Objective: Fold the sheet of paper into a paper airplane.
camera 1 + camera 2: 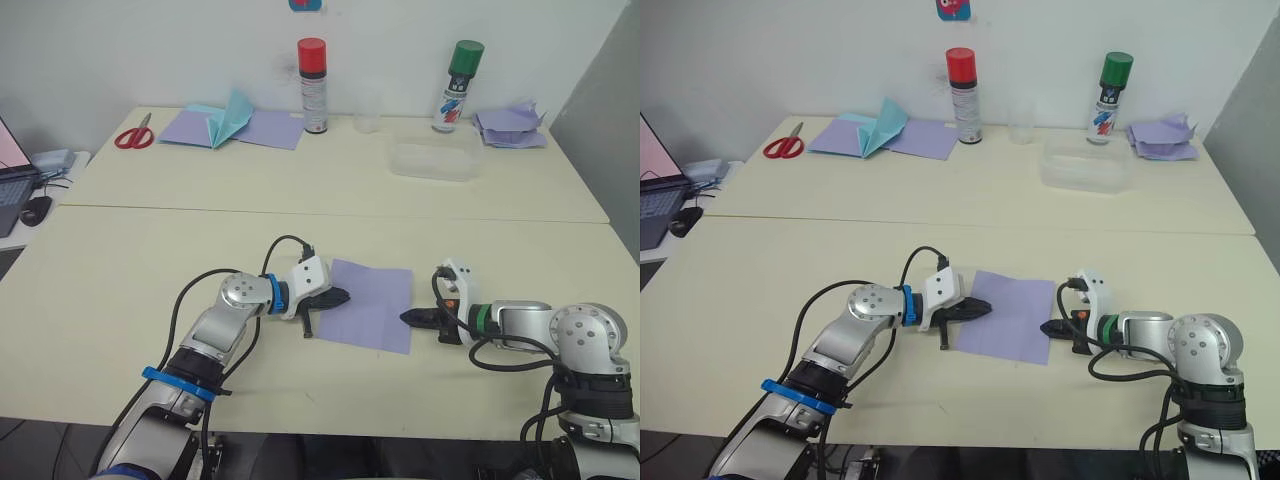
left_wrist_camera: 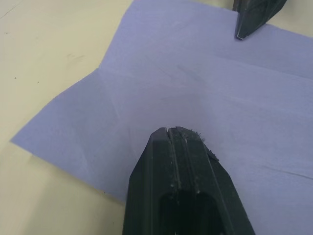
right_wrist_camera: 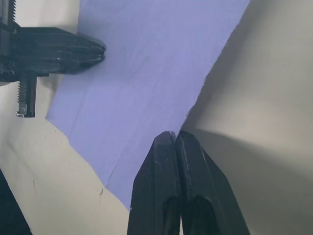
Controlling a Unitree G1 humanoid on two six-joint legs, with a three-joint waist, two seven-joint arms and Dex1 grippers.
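Flat, one sheet of paper (image 1: 372,303), two grippers

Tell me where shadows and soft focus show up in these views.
Right wrist view: the sheet of paper has its near edge lifted and casts a dark shadow on the table; the right gripper is shut. Left wrist view: the left gripper, also shut, looks soft up close. Left eye view: even light, faint shadows under both arms.
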